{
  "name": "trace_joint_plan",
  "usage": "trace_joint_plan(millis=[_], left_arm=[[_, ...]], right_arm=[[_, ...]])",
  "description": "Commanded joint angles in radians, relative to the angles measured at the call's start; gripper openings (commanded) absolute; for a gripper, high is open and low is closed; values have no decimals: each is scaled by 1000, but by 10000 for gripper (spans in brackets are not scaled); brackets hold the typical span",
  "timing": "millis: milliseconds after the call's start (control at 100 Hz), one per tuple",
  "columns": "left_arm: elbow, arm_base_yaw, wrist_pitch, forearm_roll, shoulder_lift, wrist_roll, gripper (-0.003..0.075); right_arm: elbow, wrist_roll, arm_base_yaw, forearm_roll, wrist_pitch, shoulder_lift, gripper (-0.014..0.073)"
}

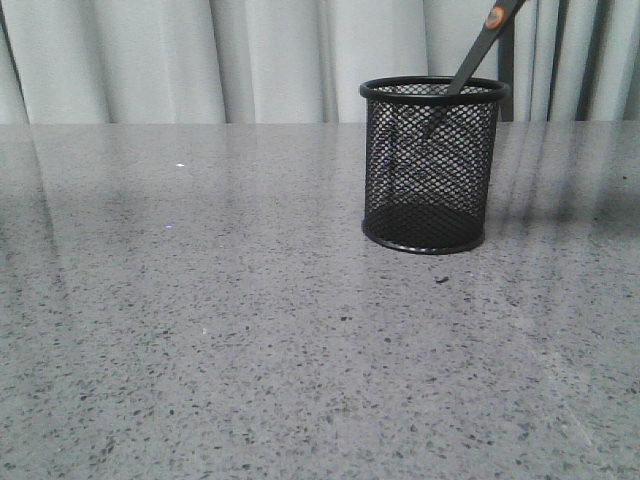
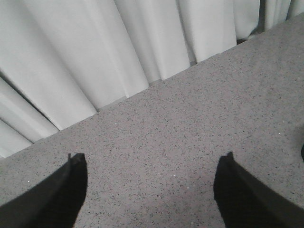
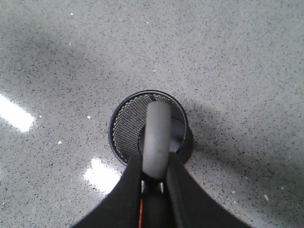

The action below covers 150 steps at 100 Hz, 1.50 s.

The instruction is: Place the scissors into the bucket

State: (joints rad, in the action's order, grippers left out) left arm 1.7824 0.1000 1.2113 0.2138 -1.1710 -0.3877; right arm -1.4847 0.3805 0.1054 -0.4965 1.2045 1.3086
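The bucket [image 1: 431, 165], a black wire-mesh cup, stands upright on the table right of centre. The scissors [image 1: 478, 50] slant down from the upper right, blades dipping inside the cup's rim, an orange pivot showing near the top edge. In the right wrist view my right gripper [image 3: 155, 161] is shut on the scissors [image 3: 156, 137], holding them directly above the bucket [image 3: 124, 124]; an orange strip shows between the fingers. My left gripper [image 2: 152, 178] is open and empty above bare table near the curtain. Neither gripper shows in the front view.
A speckled grey stone table [image 1: 200, 330] fills the front view. Pale curtains [image 1: 200, 55] hang along its far edge. Bright light reflections lie on the table [image 3: 14, 114] beside the bucket in the right wrist view.
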Motion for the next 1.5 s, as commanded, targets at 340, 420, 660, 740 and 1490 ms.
trace_joint_plan(millis=[340,420,660,740,1490], left_arm=[[27,-3,-65,28,16,12,512],[27,-3,-66,28,16,12,512],[27,-3,-66,28,16,12,512],[27,-3,-66,28,16,12,512],[25,-3,-69,24,16,8,157]], right_arm=[[-32,8,12,-57,-67,71,-48],[-32,15,22,-57,-69,78,-46],[-32,27,31,-57,-89,81,145],[-32,27,31,-57,-89,81,205],[-171,27,27,34,-196,-76,53]])
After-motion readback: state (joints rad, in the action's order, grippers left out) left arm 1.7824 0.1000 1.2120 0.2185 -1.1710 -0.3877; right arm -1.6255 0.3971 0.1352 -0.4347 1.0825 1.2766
